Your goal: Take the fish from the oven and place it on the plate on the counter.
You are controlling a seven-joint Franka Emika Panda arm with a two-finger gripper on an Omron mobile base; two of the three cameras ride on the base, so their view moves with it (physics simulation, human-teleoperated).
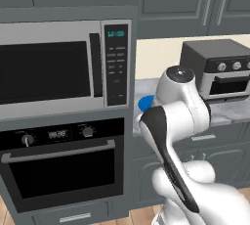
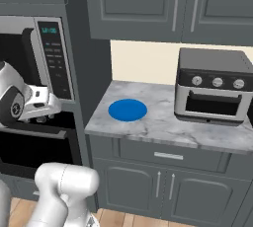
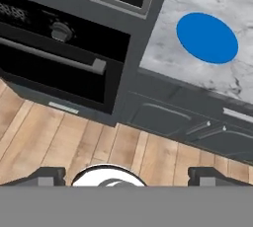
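The black oven (image 1: 58, 165) sits below the microwave, its dark glass door closed under the silver bar handle (image 3: 54, 58). The fish is hidden from sight. To the oven's right, a flat blue plate (image 2: 127, 109) lies bare on the marbled counter (image 2: 163, 122); it also shows as the blue plate (image 3: 207, 37) in the hand view and as the plate (image 1: 145, 103) peeking past the arm. My gripper (image 3: 128, 175) hangs in front of the oven's upper right corner. Its fingertips (image 3: 49, 174) stand wide apart with nothing between them, so it is open.
A silver microwave (image 1: 53, 67) with a keypad sits above the oven. A dark toaster oven (image 2: 213, 90) stands at the counter's right. Grey cabinets hang above, with dark cabinets (image 3: 188, 122) and a wooden floor (image 3: 74, 142) below.
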